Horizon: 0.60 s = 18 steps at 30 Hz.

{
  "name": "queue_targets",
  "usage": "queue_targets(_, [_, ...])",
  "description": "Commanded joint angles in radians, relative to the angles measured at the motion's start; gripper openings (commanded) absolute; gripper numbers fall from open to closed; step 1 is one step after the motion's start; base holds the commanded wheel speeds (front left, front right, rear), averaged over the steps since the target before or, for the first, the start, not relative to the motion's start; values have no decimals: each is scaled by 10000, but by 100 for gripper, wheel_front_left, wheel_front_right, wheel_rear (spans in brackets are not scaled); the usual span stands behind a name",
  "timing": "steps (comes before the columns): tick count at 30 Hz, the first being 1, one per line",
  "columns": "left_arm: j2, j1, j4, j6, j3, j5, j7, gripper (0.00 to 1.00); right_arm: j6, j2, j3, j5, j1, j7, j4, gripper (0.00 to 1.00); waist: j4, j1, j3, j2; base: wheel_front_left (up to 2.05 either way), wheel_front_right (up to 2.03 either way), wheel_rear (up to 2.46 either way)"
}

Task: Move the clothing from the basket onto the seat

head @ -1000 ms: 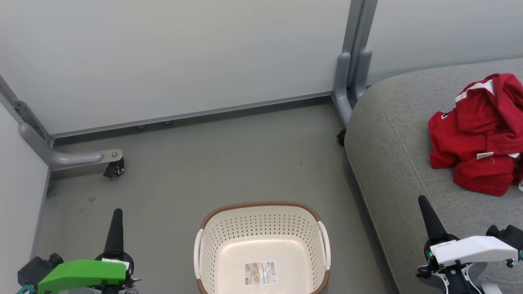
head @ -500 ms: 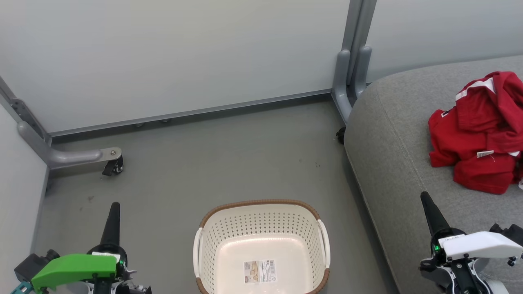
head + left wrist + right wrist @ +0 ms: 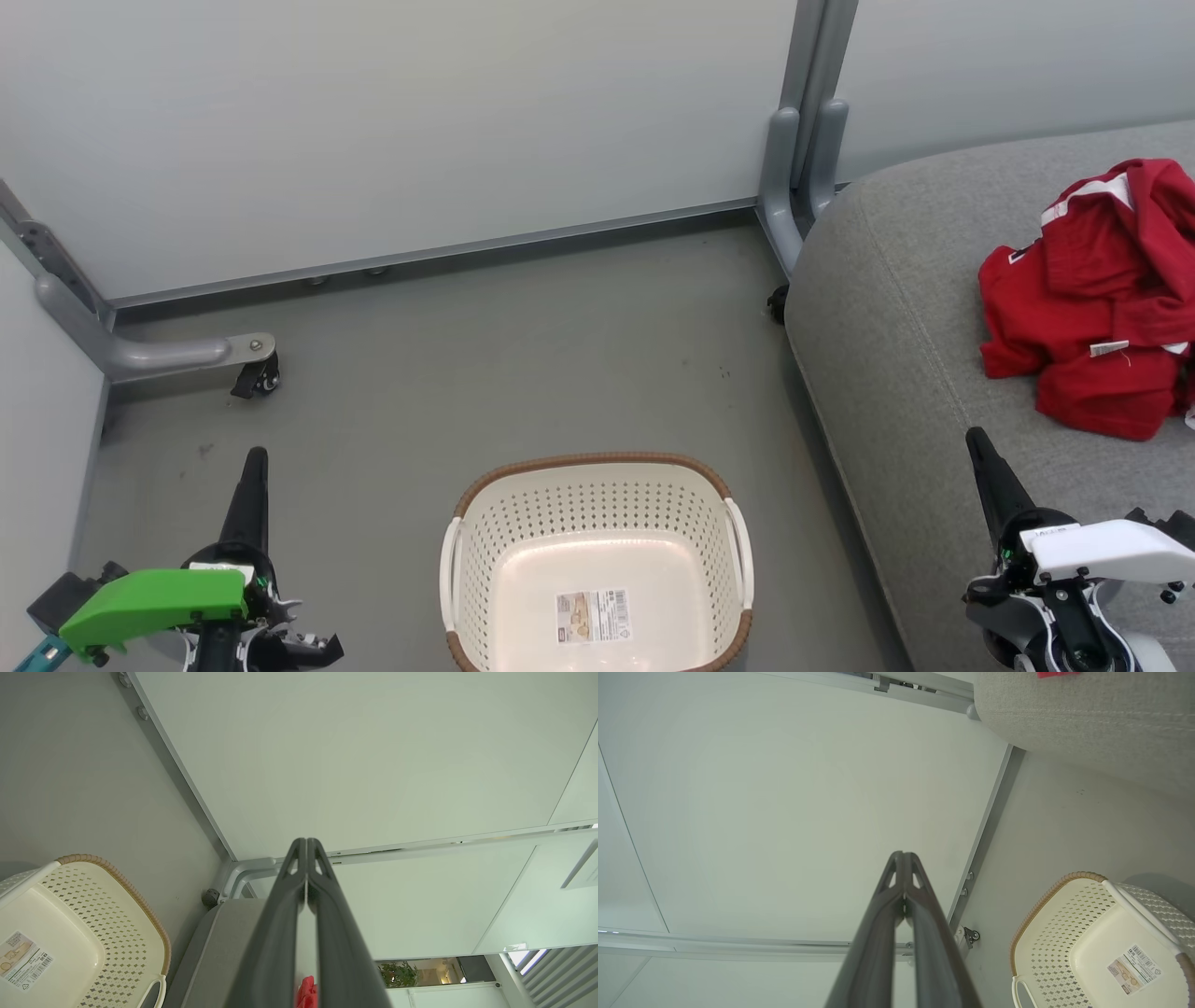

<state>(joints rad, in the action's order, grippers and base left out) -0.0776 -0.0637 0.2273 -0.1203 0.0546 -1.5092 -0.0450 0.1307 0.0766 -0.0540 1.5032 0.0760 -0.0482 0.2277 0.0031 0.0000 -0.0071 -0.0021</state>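
The red clothing (image 3: pixel 1097 299) with white trim lies crumpled on the grey seat (image 3: pixel 896 317) at the right; a sliver of the clothing (image 3: pixel 306 994) shows past my left fingers. The cream basket (image 3: pixel 597 560) stands on the floor at bottom centre, holding just its label (image 3: pixel 591 616). My left gripper (image 3: pixel 254 457) hangs shut at the lower left, left of the basket (image 3: pixel 70 933). My right gripper (image 3: pixel 976 437) is shut over the seat's front edge, below the clothing. Both wrist views show fingers pressed together with nothing between them, and the basket (image 3: pixel 1101 942) off to one side.
Pale partition walls stand behind, on grey metal feet. One foot with a caster (image 3: pixel 257 373) reaches onto the floor at the left. A grey post (image 3: pixel 803 149) stands at the seat's back-left corner, with a small black caster (image 3: pixel 777 303) beside it.
The head view has shifted slightly, so the scene sits a little higher. Both grippers have barely moved, still shut. The clothing and basket have not moved.
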Motion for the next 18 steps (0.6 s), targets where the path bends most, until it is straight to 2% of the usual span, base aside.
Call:
queue_targets(1, [-42,-249,-4,-52,54,-233,-78,0,1,36,-60,234,179,-72,21,0,-2,0,8,18,0,0,0])
queue_targets(18, [0,-513,181,-135,257,-1370,-424,0,0,0,-269,1417,358,-397,170,0,-30,0,100,21,0,0,0])
